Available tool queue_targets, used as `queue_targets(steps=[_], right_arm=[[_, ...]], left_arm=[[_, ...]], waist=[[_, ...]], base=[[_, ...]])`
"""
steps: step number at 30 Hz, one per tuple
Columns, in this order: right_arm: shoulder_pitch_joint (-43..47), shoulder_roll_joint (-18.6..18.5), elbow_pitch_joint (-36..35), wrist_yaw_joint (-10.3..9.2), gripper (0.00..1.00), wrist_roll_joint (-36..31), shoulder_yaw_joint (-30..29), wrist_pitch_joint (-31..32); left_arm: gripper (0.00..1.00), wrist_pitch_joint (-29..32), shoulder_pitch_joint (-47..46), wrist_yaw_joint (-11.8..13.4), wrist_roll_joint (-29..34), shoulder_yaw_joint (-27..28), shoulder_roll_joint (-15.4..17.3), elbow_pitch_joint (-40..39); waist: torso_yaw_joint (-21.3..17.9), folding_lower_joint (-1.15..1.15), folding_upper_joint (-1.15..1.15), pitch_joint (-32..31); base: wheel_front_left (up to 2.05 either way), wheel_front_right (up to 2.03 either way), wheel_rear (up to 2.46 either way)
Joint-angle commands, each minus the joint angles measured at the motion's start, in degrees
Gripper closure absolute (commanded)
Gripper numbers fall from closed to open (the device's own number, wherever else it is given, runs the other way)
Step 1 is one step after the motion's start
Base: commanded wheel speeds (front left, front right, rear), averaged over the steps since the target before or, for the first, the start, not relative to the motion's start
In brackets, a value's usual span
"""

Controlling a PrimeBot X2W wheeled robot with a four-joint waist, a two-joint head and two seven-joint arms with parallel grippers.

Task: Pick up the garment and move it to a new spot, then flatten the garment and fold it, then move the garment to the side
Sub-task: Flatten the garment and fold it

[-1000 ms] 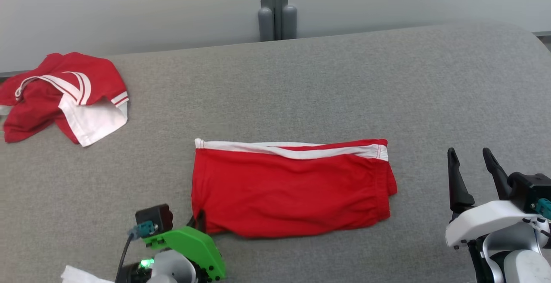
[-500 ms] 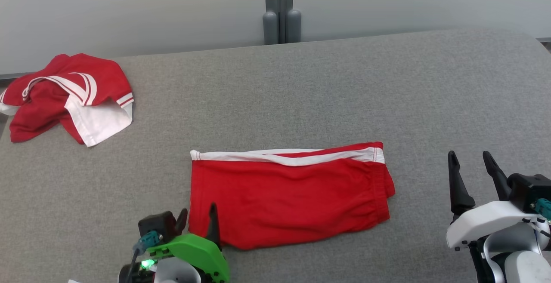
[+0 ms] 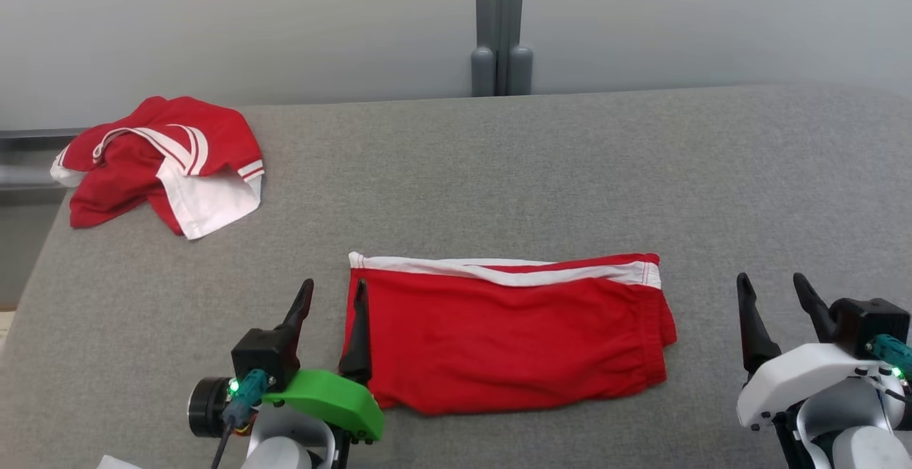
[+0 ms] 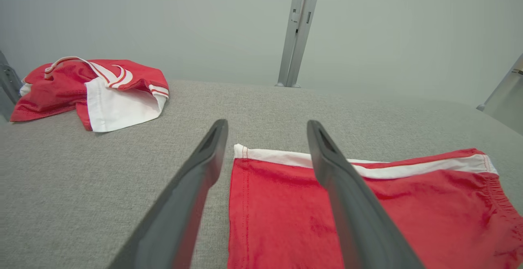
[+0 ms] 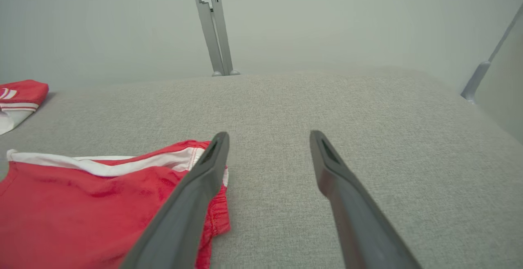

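Left gripper [image 3: 335, 285]: fingers spread; a second ago they pinched the near-left corner of the folded red shorts [image 3: 513, 341], and now you have let go.
Right gripper [image 3: 769, 280]: spread, idle, well apart from the cloth.
Shorts: flat at centre-front of the grey padded table [image 3: 499, 169], just beside your left fingers.
Meaning: fold likely finished; the move aside remains.
Containers: none; a crumpled red garment [image 3: 160, 162] lies far left.

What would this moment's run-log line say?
garment: red shorts, folded flat on grey surface | left gripper: open, at shorts' left edge | right gripper: open, empty, right of shorts
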Motion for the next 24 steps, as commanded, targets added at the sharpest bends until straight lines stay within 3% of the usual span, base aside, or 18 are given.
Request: queue_targets(steps=[1,15,24], right_arm=[[0.14,-0.15,0.62,-0.08,0.0,-0.49,0.33,0.73],[-6.58,-0.15,15.64,-0.08,0.0,-2.11,3.42,9.33],[-10.11,-0.17,26.88,-0.08,0.0,-2.06,0.93,14.14]], left_arm=[[0.0,-0.35,0.42,0.25,-0.26,0.26,0.49,-0.47],[0.0,-0.52,2.36,2.5,-1.42,2.39,2.03,-4.59],[0.0,-0.43,3.24,2.93,-1.65,2.49,2.64,-4.89]], waist=[[1.49,0.0,0.0,-0.13],[7.47,0.0,0.0,2.16],[9.08,0.0,0.0,1.85]], base=[[0.0,0.0,0.0],[0.0,0.0,0.0],[0.0,0.0,0.0]])
